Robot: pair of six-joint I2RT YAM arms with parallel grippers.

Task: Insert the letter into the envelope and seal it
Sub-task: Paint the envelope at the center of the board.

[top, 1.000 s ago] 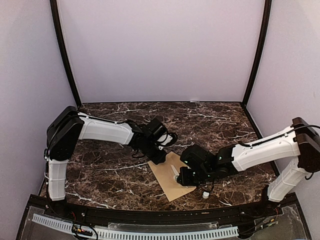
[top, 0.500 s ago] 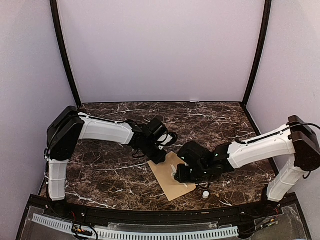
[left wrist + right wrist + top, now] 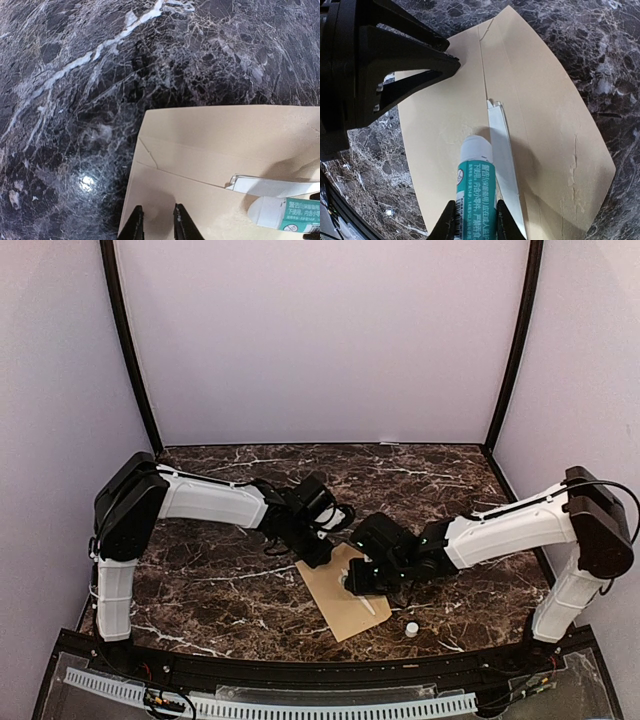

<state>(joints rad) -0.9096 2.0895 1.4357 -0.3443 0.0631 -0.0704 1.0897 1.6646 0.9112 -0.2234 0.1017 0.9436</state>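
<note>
Kraft-brown envelope (image 3: pixel 335 605) lay flat on the dark marble table (image 3: pixel 200 590), near the front edge and about midway between the 2 arms, its long side running diagonally from far-left to near-right. The left gripper (image 3: pixel 155 220) reached in from the left and stood on the envelope's far-left corner, its 2 fingers drawn close with only a slim gap and nothing clasped between them. The right gripper (image 3: pixel 472 220) came in from the right over the envelope's middle, its fingers clenched around a teal glue stick (image 3: pixel 474 185) whose white tip pointed down at the paper; whether the tip touched it could not be told. Just right of that tip, 1 narrow white strip (image 3: pixel 502 150) lay along the envelope's crease. A small white cap (image 3: pixel 411 628) sat on the marble just right of the envelope's near corner.
</note>
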